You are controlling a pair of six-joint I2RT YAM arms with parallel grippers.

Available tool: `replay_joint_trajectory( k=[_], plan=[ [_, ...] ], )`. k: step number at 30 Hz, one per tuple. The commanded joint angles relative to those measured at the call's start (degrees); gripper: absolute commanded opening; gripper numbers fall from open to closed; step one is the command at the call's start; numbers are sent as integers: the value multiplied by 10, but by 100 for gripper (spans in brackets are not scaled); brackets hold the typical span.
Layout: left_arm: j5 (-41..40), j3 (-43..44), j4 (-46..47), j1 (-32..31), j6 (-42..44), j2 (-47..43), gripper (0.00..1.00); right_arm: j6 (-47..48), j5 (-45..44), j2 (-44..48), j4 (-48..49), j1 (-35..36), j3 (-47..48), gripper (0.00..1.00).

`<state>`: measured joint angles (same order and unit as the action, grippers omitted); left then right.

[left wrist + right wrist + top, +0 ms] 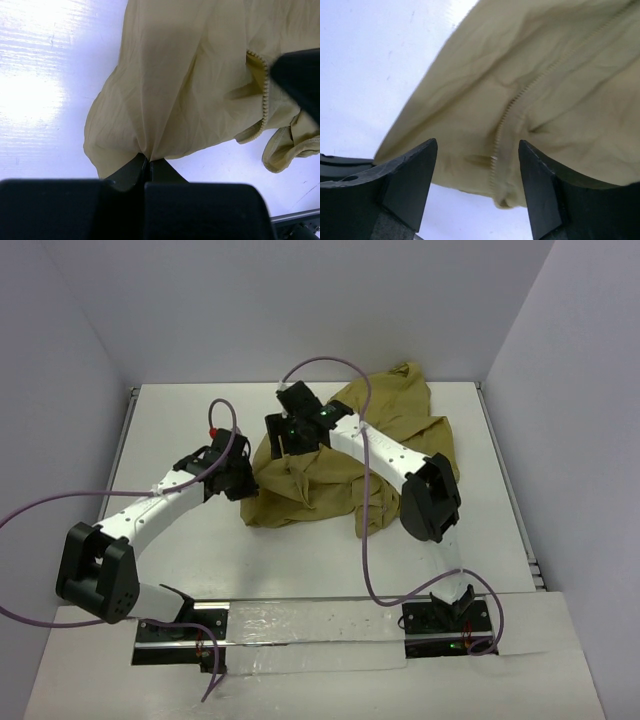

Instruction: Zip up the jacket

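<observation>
The olive-tan jacket (345,465) lies crumpled on the white table, right of centre. My left gripper (243,480) is at its left edge. In the left wrist view the left gripper (147,160) is shut, pinching a fold of the jacket (190,75), and a zipper edge (264,95) shows at the right. My right gripper (283,435) hovers over the jacket's upper left part. In the right wrist view the right gripper (477,150) is open and empty just above the jacket (555,85), with a line of zipper teeth (507,112) between its fingers.
The white table (180,420) is walled at the back and both sides. Purple cables (330,365) loop over both arms. A metal rail (300,620) with the arm bases runs along the near edge. The right arm (390,455) lies across the jacket.
</observation>
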<state>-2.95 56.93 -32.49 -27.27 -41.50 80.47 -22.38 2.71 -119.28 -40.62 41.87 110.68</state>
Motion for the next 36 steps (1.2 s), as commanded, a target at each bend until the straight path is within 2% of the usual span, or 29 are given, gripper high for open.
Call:
replay_joint_trajectory(
  k=[1,4,12,14,18,19,23,29,30,34,36],
  plan=[
    [10,-1,1,2,5,-19,0,8,-24,-37,-16,12,38,69],
    [10,-3,2,2,6,-23,0,3,-58,-52,-19,11,39,56],
    [7,-11,3,3,11,-27,0,1,-100,-30,-7,10,-24,43],
    [8,-13,4,3,12,-24,0,-1,-100,-22,-1,10,-43,34],
    [6,-11,4,3,14,-20,0,-14,-107,7,8,8,-70,3],
    [3,-10,2,3,15,-20,0,-19,-106,22,12,3,-78,0],
    [-1,-9,0,3,24,-20,0,-39,-87,83,51,-35,-137,0],
    [6,-17,4,5,39,-14,0,-63,-10,199,131,-102,-287,0],
    [9,-18,6,4,41,-12,0,-64,-3,208,140,-109,-309,2],
    [25,-11,17,5,51,1,0,-81,-5,211,154,-115,-383,24],
    [25,-4,17,5,54,9,0,-96,-11,214,159,-115,-400,27]
  ],
)
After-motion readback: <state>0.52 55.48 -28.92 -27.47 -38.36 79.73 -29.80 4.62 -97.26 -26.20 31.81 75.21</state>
